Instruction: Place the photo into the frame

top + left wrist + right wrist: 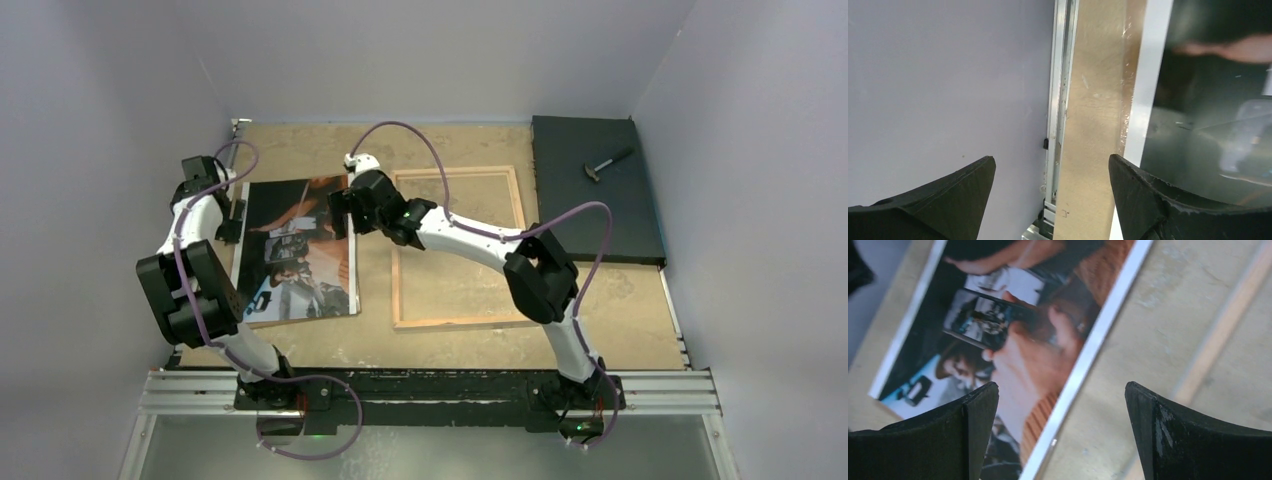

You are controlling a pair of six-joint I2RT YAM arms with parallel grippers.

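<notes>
The photo [297,250] lies picture side up on the left of the table, dark and orange-brown with a white border. The frame [401,250] lies flat to its right, showing light wood edges around bare board. My left gripper [234,218] is open and empty at the photo's left edge; its wrist view shows the white border [1148,75] by the right finger [1143,200]. My right gripper [342,212] is open and empty over the photo's right edge [1088,355]; the border runs between its jaws. The frame's wood strip [1218,355] lies just right of it.
A black slab [580,210] with a small hammer [608,165] on it sits at the back right. The grey side wall [948,75] and a metal rail [1058,100] stand close to my left gripper. A thin brown edge [300,320] shows under the photo's near side.
</notes>
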